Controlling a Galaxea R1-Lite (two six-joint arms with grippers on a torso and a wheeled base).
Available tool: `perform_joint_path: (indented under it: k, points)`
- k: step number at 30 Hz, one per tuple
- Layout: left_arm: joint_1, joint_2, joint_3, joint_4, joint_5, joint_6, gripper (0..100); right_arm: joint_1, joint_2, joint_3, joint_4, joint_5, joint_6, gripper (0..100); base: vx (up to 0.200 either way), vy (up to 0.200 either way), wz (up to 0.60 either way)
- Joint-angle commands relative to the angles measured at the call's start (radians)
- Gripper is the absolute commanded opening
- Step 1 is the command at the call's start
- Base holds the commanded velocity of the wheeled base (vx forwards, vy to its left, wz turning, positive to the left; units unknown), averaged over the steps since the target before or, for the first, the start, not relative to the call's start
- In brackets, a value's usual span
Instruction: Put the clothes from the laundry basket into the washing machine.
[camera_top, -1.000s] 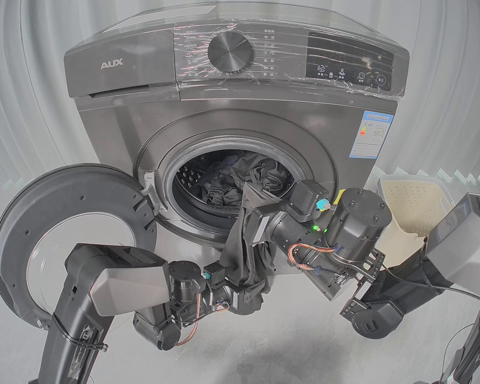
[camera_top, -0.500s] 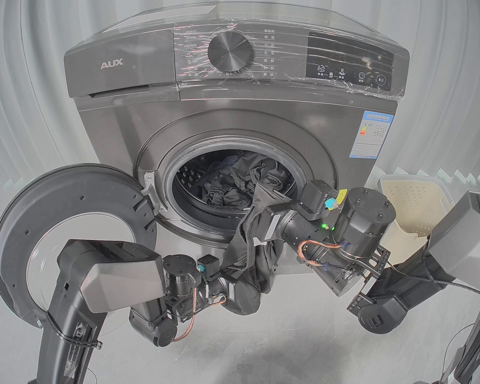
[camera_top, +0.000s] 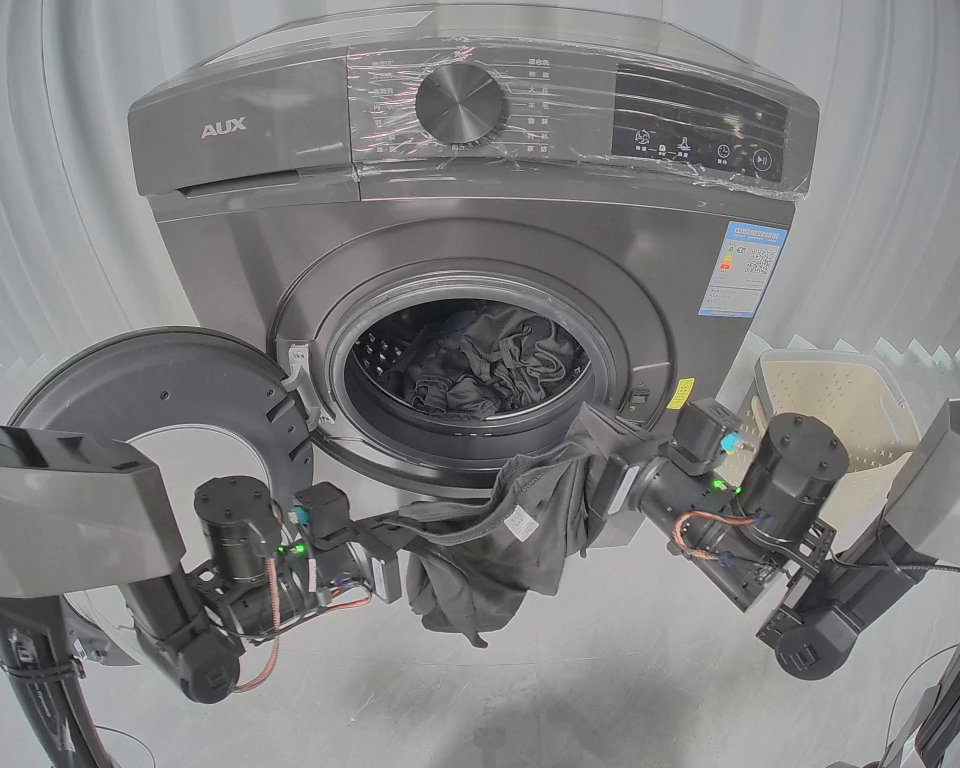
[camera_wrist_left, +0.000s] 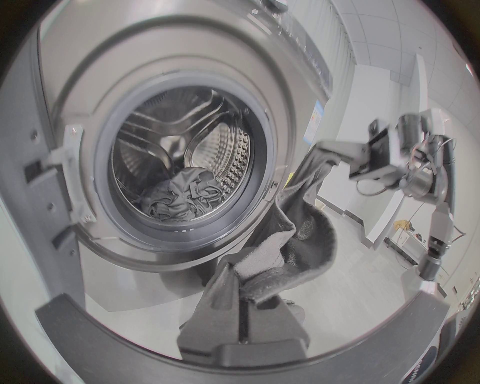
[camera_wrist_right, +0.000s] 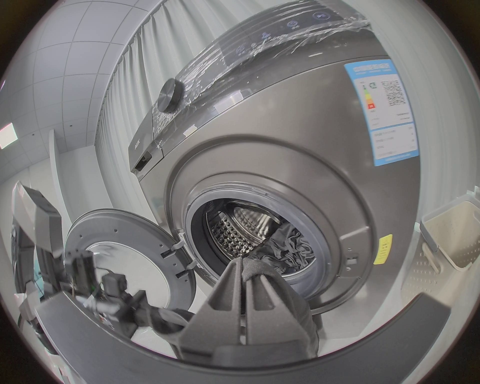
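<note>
- Left arm (camera_top: 235, 560): dark grey links with round, flat-capped joint housings; small screws ring the caps.
- Its upper link wears a boxy light grey shell (camera_top: 85, 520).
- An orange cable (camera_top: 262, 650) loops along the left forearm, near a small green light (camera_top: 283, 549) and a teal plug (camera_top: 296, 515).
- Right arm (camera_top: 800, 470): same dark grey build, with a large round motor cap.
- An orange cable loop (camera_top: 700, 525), a green light (camera_top: 716, 486), a teal plug (camera_top: 733, 441) and a white sticker (camera_top: 622, 490) sit on its forearm.
- Left gripper (camera_wrist_left: 240, 285) and right gripper (camera_wrist_right: 245, 275): matte dark grey, wedge-shaped fingers.
</note>
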Motion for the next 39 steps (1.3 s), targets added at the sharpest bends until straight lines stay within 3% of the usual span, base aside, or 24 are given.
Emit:
perform_joint_path:
  k: [1,6,15,28,30,34,39]
  points:
    - [0.027,-0.212,0.129,-0.001,-0.043,0.012,0,-0.041,-0.039,0.143,-0.061,0.037,0.003,0,0.000,0.000,0.00]
    - [0.050,-0.257,0.134,-0.001,-0.069,0.009,0,-0.027,-0.083,0.206,-0.061,0.049,0.024,0,0.000,0.000,0.00]
    - [0.093,-0.293,0.105,0.001,-0.070,-0.002,0,-0.029,-0.149,0.292,-0.061,0.046,-0.009,0,0.000,0.000,0.00]
    - [0.093,-0.316,0.074,0.001,-0.070,-0.006,0,-0.043,-0.185,0.295,-0.060,0.049,-0.026,0,0.000,0.000,0.00]
    - [0.095,-0.327,0.062,0.001,-0.069,-0.011,0,-0.041,-0.183,0.292,-0.061,0.049,-0.026,0,0.000,0.000,0.00]
    - [0.102,-0.336,0.040,0.001,-0.066,-0.049,0,-0.041,-0.182,0.278,-0.061,0.044,-0.025,0,0.000,0.000,0.00]
    - [0.104,-0.338,0.033,-0.001,-0.063,-0.052,0,-0.035,-0.180,0.255,-0.061,0.038,-0.020,0,0.000,0.000,0.00]
